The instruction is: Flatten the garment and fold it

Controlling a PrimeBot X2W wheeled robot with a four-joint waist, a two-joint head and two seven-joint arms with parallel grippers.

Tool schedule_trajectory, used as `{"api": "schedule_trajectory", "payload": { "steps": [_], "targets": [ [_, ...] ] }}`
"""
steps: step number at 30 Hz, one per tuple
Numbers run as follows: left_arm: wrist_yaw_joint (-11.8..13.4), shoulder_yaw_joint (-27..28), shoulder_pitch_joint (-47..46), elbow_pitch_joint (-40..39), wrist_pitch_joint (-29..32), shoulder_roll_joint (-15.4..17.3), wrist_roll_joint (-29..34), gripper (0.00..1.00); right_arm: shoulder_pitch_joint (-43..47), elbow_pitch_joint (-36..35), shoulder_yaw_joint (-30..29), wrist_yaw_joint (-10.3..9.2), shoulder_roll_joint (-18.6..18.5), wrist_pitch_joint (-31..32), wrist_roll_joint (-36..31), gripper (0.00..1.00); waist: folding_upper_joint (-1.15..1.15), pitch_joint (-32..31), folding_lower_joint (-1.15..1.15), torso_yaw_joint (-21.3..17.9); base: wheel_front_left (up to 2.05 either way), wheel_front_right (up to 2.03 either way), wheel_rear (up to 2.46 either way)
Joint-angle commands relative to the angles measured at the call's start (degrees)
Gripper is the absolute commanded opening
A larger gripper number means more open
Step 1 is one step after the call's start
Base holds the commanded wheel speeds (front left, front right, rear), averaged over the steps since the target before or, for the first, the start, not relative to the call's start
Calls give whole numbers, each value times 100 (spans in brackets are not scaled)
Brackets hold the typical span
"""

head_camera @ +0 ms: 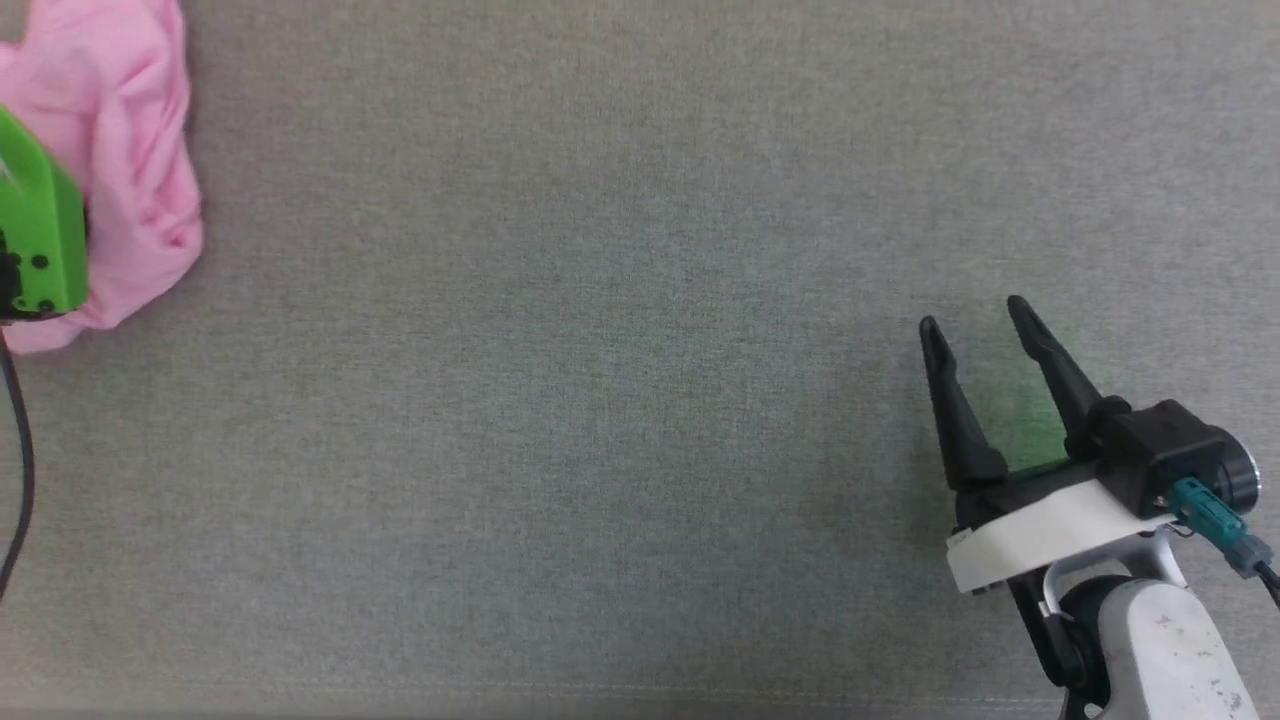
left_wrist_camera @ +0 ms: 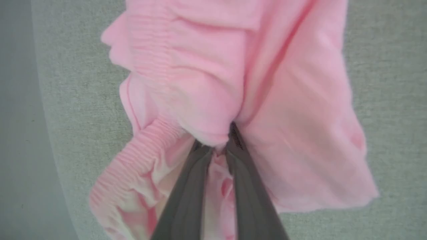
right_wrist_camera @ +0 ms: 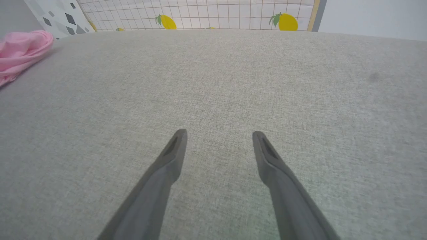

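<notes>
I count one garment (left_wrist_camera: 200, 83) and two pincers on my feeds. The left pincer (left_wrist_camera: 216, 141) is pinched tight on a fold of the pink shorts, with fabric bulging out between and around its two fingers. One gathered stretch of waistband (left_wrist_camera: 133, 166) curls back along the left side of those fingers, and the rest of the cloth spreads ahead of the tips in loose folds. The shorts are bunched, so I cannot tell which way waist and legs point overall. From the head camera the garment (head_camera: 110, 150) is a heap with its long axis running away from me. Part of it is covered by the green housing (head_camera: 40, 230) on the left arm, and one black cable (head_camera: 22, 470) trails below that. The right pincer (head_camera: 975, 315) is spread wide with nothing between its fingers, held over the bare grey cloth of the table (head_camera: 600, 400) and well apart from the shorts. Along that pincer's (right_wrist_camera: 219, 133) own line of sight, the garment (right_wrist_camera: 20, 50) lies far ahead and off to its left, near the table's far edge. Beyond that edge hangs a grid-patterned cloth (right_wrist_camera: 233, 13) printed with lemons.
</notes>
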Motion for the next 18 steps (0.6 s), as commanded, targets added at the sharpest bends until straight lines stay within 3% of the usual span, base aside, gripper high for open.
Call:
{"api": "schedule_trajectory", "payload": {
  "steps": [1,11,18],
  "targets": [
    [39,30,17,-29,-293,-55,83,0,-109,41,17,-9,5,-18,-18,100,0,-346,0,97,0,0,0],
    [-7,128,-186,-466,-2259,-243,325,0,78,393,4,-9,-38,37,132,100,0,-1610,0,97,0,0,0],
    [-42,-236,-107,-1203,-2802,-567,240,0,154,441,-60,-9,-53,93,181,100,0,-2077,0,-50,0,0,0]
  ]
}}
